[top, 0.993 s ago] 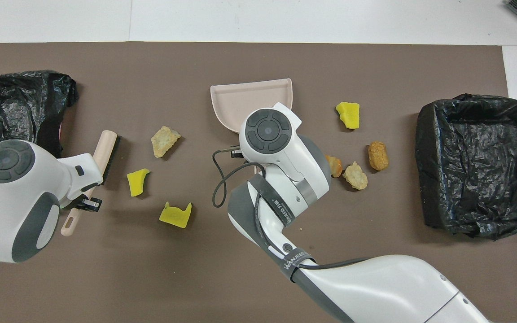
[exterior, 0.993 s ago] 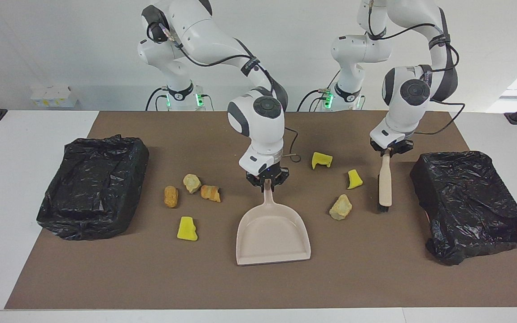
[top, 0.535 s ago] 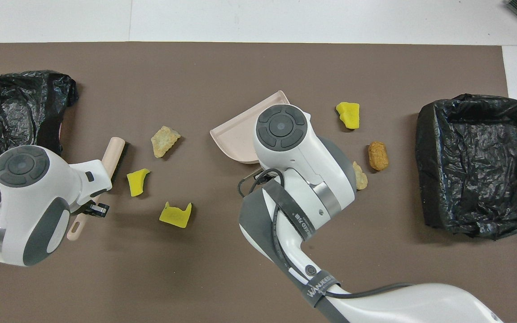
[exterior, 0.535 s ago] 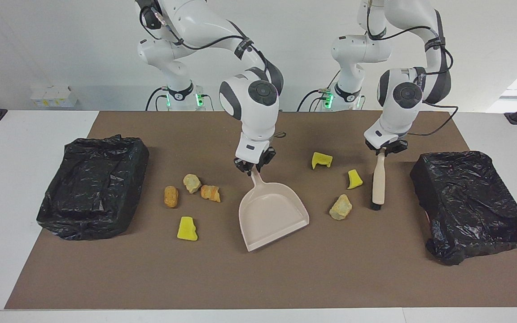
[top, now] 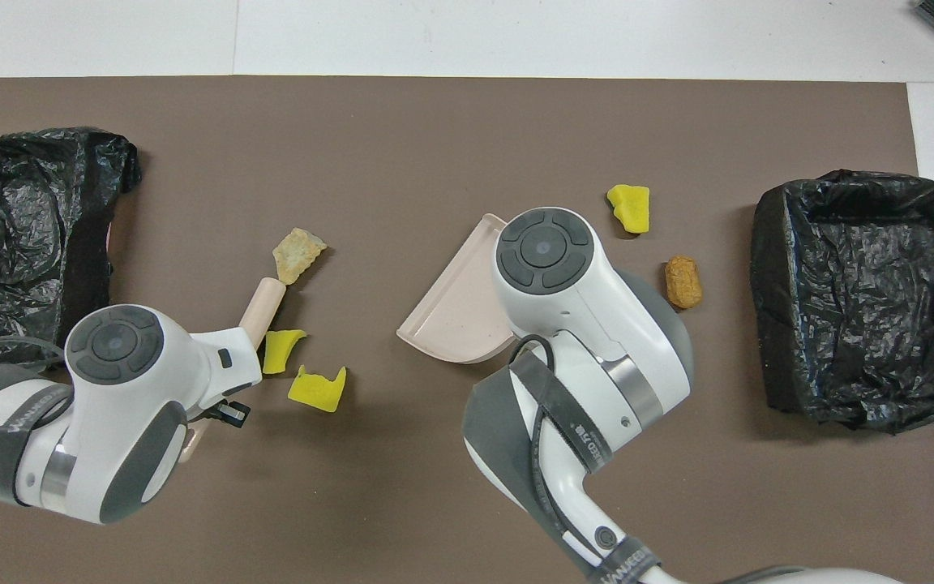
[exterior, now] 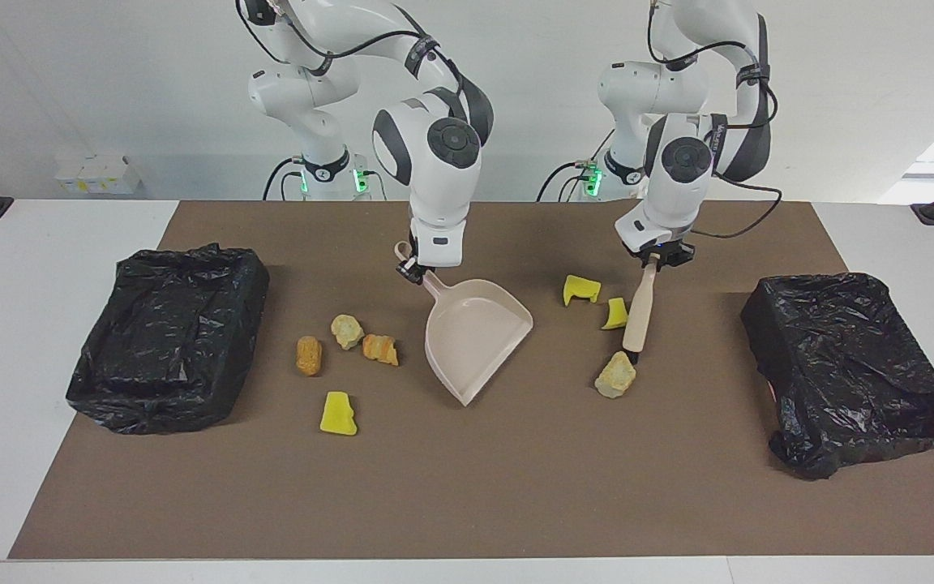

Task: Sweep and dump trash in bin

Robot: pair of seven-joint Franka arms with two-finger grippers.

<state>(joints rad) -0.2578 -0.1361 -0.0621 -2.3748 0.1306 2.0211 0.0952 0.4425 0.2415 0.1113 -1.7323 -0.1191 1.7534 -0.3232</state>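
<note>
Trash scattered on brown mat [exterior: 467,503] over white counter [exterior: 21,268]. Right jaws [exterior: 413,272] clamped on handle of beige dustpan [exterior: 471,337]; pan tilted, lifted, mouth angled toward left arm's end. Left jaws [exterior: 655,258] clamped on handle of brush [exterior: 637,312]; brush slanted down, bristle end low, touching or just beside beige lump [exterior: 615,375].

Toward left arm's end: yellow notched chunk [exterior: 580,289] nearest robots; small yellow chunk [exterior: 615,314] just beside brush shaft; beige lump farther from robots than both.

Toward right arm's end: orange-brown nugget [exterior: 309,354], pale beige lump [exterior: 347,331], orange-tan piece [exterior: 380,349] clustered near one another; yellow block [exterior: 338,414] farther from robots, apart from cluster. Seven pieces counted, all on mat, none in dustpan.

Black-lined bin [exterior: 167,337] at right arm's end; second black-lined bin [exterior: 852,369] at left arm's end. No trash visible inside either.
</note>
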